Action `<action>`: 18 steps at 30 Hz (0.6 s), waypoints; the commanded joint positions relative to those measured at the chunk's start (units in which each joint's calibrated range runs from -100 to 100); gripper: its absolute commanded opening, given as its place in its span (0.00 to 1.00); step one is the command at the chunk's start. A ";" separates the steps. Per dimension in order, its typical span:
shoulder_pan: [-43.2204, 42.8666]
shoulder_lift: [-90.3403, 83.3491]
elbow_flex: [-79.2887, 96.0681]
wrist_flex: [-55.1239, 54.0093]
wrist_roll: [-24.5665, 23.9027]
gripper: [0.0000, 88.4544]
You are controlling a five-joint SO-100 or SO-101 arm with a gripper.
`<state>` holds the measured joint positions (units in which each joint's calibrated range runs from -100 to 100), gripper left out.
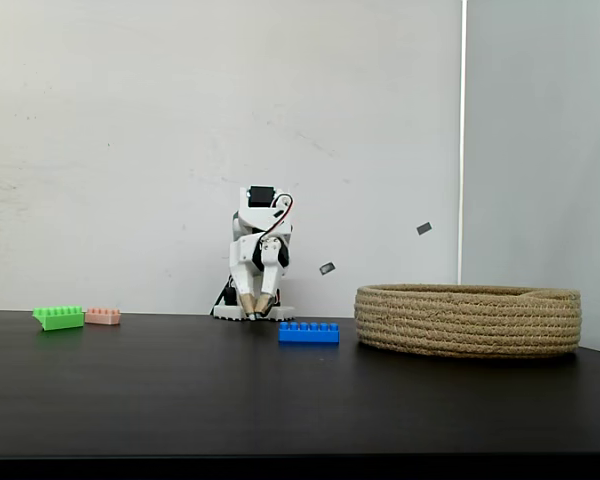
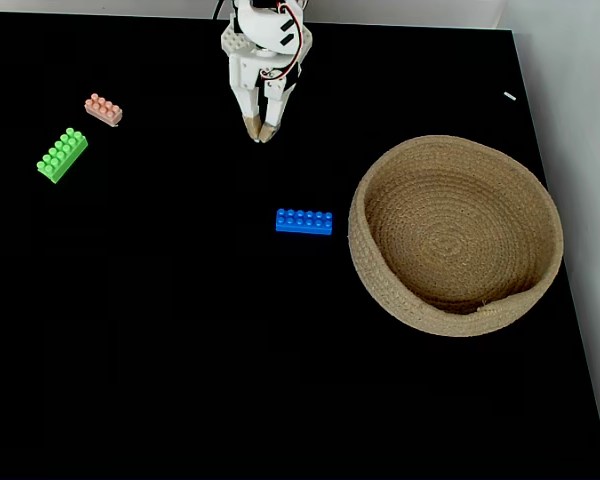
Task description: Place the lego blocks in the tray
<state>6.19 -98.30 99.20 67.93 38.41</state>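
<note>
Three studded plastic bricks lay on the matte black bench [image 2: 180, 350], none of them in the tray [image 2: 380, 290]. The long blue brick [image 2: 304, 221] sat nearest, just beside the tray's rim in a fixed view from above. The bright green brick [image 2: 62, 155] and the smaller pale pink brick [image 2: 103, 109] rested close together but apart, well off to the left in that view. The tray [image 1: 468, 320], a wide, shallow round basket of coiled tan rope, stood with its ribbed wall showing in a fixed view from the side. Behind the blue brick [image 1: 308, 332], the white arm was folded low, its pincer [image 2: 261, 134] pointing down at the bench. The tan-tipped fingers [image 1: 247, 303] were drawn together, holding nothing. A plain white wall [image 1: 130, 150] rose behind.
</note>
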 commanded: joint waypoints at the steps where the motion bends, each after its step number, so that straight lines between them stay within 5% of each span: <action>1: 0.65 -0.49 0.80 2.59 6.74 0.00; 4: 0.65 -0.49 0.80 5.00 10.31 0.00; 18: 0.49 -0.49 0.80 5.25 11.77 0.00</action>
<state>6.19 -98.30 99.20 72.96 50.04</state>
